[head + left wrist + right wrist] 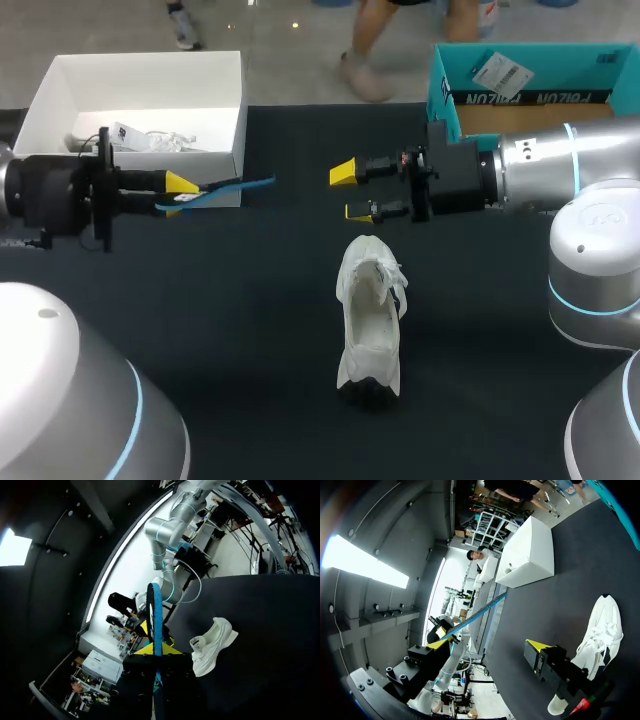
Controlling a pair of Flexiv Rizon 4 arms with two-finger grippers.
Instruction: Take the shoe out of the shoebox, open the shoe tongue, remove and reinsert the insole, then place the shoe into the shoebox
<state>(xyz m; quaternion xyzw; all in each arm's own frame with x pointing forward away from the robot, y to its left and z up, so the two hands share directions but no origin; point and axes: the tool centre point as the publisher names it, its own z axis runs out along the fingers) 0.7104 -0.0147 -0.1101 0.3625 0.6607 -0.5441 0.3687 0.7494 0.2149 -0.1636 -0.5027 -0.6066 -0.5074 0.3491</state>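
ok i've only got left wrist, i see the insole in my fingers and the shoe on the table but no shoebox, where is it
observer: The white shoebox stands open at the table's far left corner, just beyond the left gripper as the head view sees it.
operator: anything in it
observer: No shoe. Only some white paper lies on its floor.
operator: and the other side, can't make it out from here
observer: The right gripper is open and empty, over the table beyond the shoe, its fingers pointing toward the insole.
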